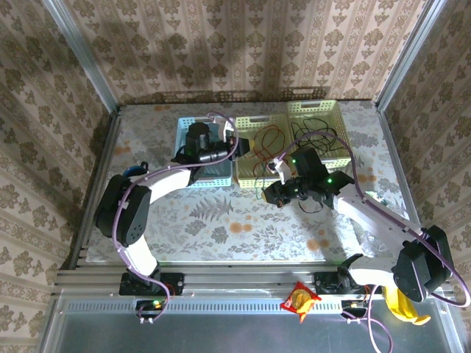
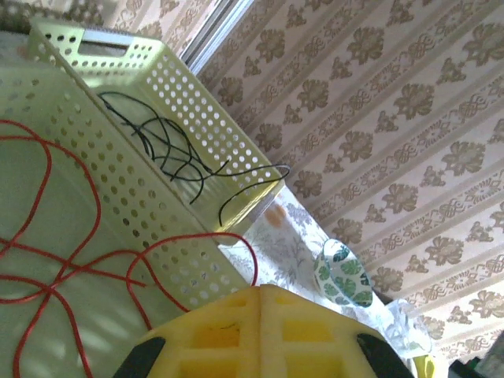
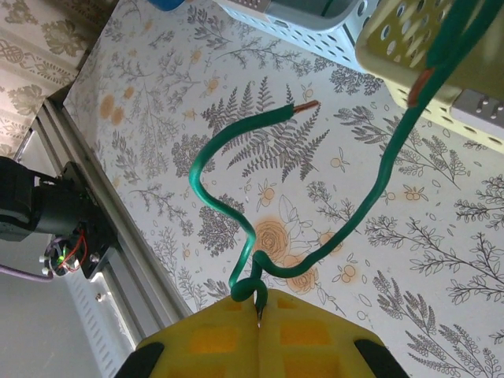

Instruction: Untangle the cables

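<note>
three baskets stand in a row along the far edge of the table (image 1: 213, 220): a blue basket (image 1: 184, 131) on the left, then a middle basket (image 1: 259, 182) and a right basket (image 1: 321, 107), both pale yellow. the red cable (image 2: 47, 169) lies in loose loops in the middle basket, and one loop shows over its wall. the black cable (image 2: 169, 146) lies tangled in the right basket, with one end arching past the rim.

the left gripper (image 2: 260, 315) hangs at the far edge, about where the blue and middle baskets meet. its yellow fingers are pressed together and no wire shows between them (a faint dark mark on one pad is too small to read).

the right gripper (image 3: 258, 311) is over the open table just in front of the middle basket, clamped on the green cable (image 3: 206, 150). from the pinch the wire kinks once and runs two ways. one stretch curls round to a bare copper tip over the cloth. the other heads for the middle basket's near corner, where a second copper tip shows. whether that tip belongs to the same wire i cannot tell.
</note>
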Available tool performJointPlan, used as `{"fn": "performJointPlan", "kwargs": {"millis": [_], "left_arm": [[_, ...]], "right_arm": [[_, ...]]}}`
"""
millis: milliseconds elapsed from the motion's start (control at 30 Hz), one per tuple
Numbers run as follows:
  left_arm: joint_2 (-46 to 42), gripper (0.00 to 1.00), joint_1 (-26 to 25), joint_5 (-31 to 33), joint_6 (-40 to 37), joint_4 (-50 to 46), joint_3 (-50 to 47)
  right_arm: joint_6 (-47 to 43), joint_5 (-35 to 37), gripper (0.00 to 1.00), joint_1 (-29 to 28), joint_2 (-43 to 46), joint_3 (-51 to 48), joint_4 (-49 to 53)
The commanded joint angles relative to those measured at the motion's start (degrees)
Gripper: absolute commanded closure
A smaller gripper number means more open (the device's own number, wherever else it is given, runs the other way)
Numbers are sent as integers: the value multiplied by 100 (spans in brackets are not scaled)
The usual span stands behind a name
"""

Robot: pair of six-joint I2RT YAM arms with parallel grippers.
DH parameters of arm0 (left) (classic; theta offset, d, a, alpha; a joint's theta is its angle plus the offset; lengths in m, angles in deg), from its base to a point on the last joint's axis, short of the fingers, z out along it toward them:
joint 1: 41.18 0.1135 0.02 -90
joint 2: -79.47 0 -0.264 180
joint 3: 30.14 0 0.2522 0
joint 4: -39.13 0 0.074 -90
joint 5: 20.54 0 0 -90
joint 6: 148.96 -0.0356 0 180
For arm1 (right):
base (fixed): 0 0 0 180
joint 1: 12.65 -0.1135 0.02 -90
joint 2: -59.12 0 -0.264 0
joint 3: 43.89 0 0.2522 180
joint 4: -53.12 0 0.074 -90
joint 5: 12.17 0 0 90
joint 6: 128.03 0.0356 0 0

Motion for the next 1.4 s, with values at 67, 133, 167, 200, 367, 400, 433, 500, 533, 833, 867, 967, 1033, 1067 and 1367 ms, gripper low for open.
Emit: {"fn": "performJointPlan", "kwargs": {"millis": [67,133,167,200,367,400,433,500,533,833,867,967,1033,1067,1367], "left_arm": [[-514,100,66,598,-210,-225,39],[-820,100,121,1647,-249,-491,-325],[-995,100,163,2236,-203,-644,-502],[-1207,100,208,3021,-110,-903,-709],[-2168,100,318,5416,-203,-2031,-1370],[-2329,100,329,5657,-302,-2331,-1399],[-2467,100,336,5891,-389,-2668,-1385],[-2704,100,353,6153,-576,-3064,-1409],[-2810,100,370,6202,-673,-3179,-1446],[-4223,34,965,7184,-1185,-4156,-2108],[-4385,16,1031,7300,-1262,-4215,-2196],[-4820,0,1211,7583,-1652,-4341,-2535],[-4968,0,1267,7942,-1815,-4530,-2708],[-5017,0,1282,8130,-1861,-4597,-2783],[-5053,0,1446,8696,-3314,-2556,-4080]], "right_arm": [[4,0,97,-30,-185,246,22],[71,118,96,-37,-488,505,-95],[90,128,96,-54,-666,658,-141],[109,144,95,-85,-970,882,-186],[158,386,92,-344,-2698,2583,67],[215,478,92,-384,-3095,2975,152],[264,479,92,-406,-3461,3391,177],[352,491,90,-417,-4028,4035,166],[351,474,85,-417,-4240,4361,195],[221,1416,47,-236,-3497,4224,-182],[240,1582,47,-171,-3187,3763,-414],[351,2539,43,98,-1924,2234,-1135],[416,3422,39,316,-1091,1240,-1480],[428,3809,36,410,-749,846,-1621],[-732,6391,0,894,603,-1903,-3717]]}}
